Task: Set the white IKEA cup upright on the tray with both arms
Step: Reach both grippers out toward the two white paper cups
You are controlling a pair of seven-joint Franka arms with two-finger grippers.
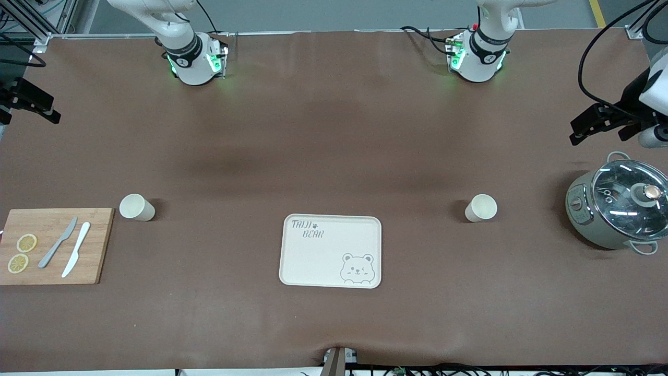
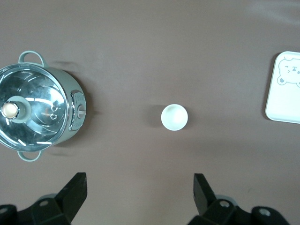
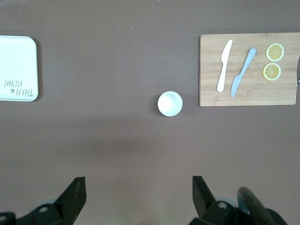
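Two white cups stand upright on the brown table, mouths up. One cup (image 1: 481,208) (image 2: 174,116) stands between the cream tray (image 1: 323,261) (image 2: 284,89) and the pot. The second cup (image 1: 136,207) (image 3: 169,103) stands beside the cutting board, toward the right arm's end. The tray lies between the cups, nothing on it. My left gripper (image 1: 576,133) (image 2: 140,190) hangs open high over bare table by the pot. High over the table's right-arm end, my right gripper (image 1: 52,112) (image 3: 139,190) is open too. Neither holds anything.
A grey-green pot with a glass lid (image 1: 618,209) (image 2: 37,105) stands at the left arm's end. A wooden cutting board (image 1: 99,245) (image 3: 248,96) at the right arm's end carries two knives (image 1: 68,248) and two lemon slices (image 1: 23,253).
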